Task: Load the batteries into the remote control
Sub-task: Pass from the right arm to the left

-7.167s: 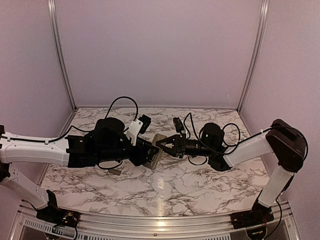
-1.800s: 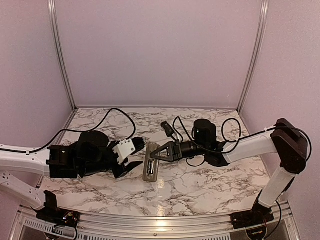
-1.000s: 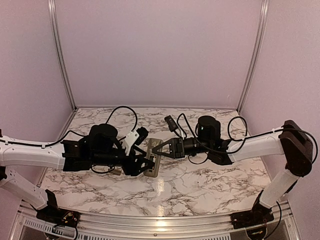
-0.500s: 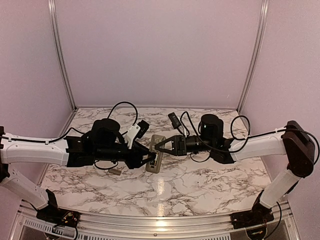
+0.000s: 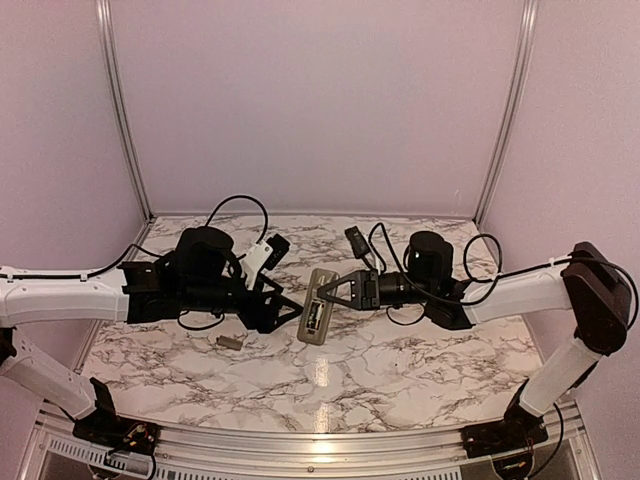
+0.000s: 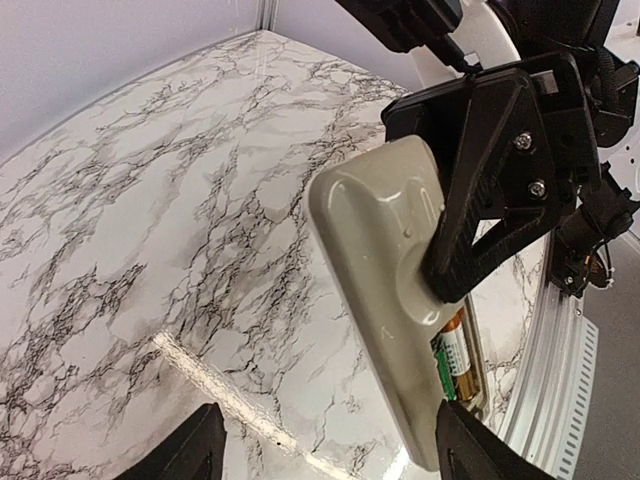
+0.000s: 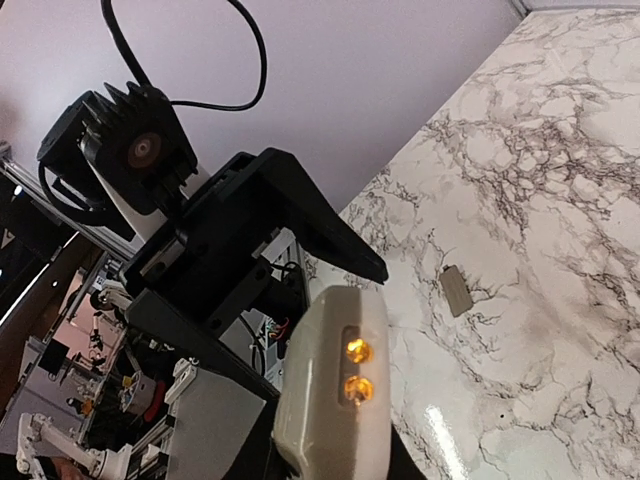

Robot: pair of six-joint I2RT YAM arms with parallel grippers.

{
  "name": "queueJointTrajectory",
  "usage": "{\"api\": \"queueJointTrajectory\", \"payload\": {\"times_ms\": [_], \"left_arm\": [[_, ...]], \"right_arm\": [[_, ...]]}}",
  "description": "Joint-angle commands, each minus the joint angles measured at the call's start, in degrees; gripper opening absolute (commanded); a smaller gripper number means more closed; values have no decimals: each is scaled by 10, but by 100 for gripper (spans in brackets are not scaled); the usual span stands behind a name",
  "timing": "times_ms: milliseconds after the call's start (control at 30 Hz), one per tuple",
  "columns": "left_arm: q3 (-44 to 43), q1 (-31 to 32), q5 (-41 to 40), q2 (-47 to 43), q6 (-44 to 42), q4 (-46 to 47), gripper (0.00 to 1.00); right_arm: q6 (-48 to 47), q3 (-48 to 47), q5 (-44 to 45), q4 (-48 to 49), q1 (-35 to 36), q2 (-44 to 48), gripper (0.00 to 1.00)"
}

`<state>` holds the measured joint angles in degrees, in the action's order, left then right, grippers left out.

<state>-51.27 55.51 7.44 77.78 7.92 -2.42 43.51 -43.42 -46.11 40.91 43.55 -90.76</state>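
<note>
White marble tabletop (image 5: 400,375), lilac walls (image 5: 320,110), remote control (image 5: 317,325) pinched by right gripper (image 5: 324,294), batteries (image 7: 356,351) in recess, left gripper (image 5: 288,316) agape just beside.

Soft, even overhead light with faint shadows. A bright glare streak lies on the marble tabletop (image 5: 322,372). Both wrist views look slightly soft up close.

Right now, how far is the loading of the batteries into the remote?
Done, it seems: two batteries sit in the recess of the remote control. In hand: the right gripper clamps it; the left gripper is open and empty beside it. Left: perhaps the small grey piece on the table, possibly the cover.
</note>
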Motion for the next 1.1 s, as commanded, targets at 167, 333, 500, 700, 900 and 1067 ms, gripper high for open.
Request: {"api": "queueJointTrajectory", "payload": {"times_ms": [167, 333, 500, 700, 900, 1067], "left_arm": [[-4, -78, -66, -41, -36, -217, 77], [-4, -97, -67, -32, -74, -280, 78], [-6, -97, -45, -42, -118, -264, 79], [52, -73, 24, -76, -34, -66, 81], [7, -2, -49, -8, 19, -5, 87], [-50, 29, -82, 68, 43, -22, 93]], "right_arm": [[-46, 3, 12, -76, -23, 20, 0], [-52, 5, 22, -101, -24, 10, 0], [-38, 9, 27, -101, -24, -5, 0], [19, 13, 66, -65, -25, -22, 0], [70, 14, 103, -17, -10, -43, 0], [75, 7, 127, -22, -2, -42, 0]]}}
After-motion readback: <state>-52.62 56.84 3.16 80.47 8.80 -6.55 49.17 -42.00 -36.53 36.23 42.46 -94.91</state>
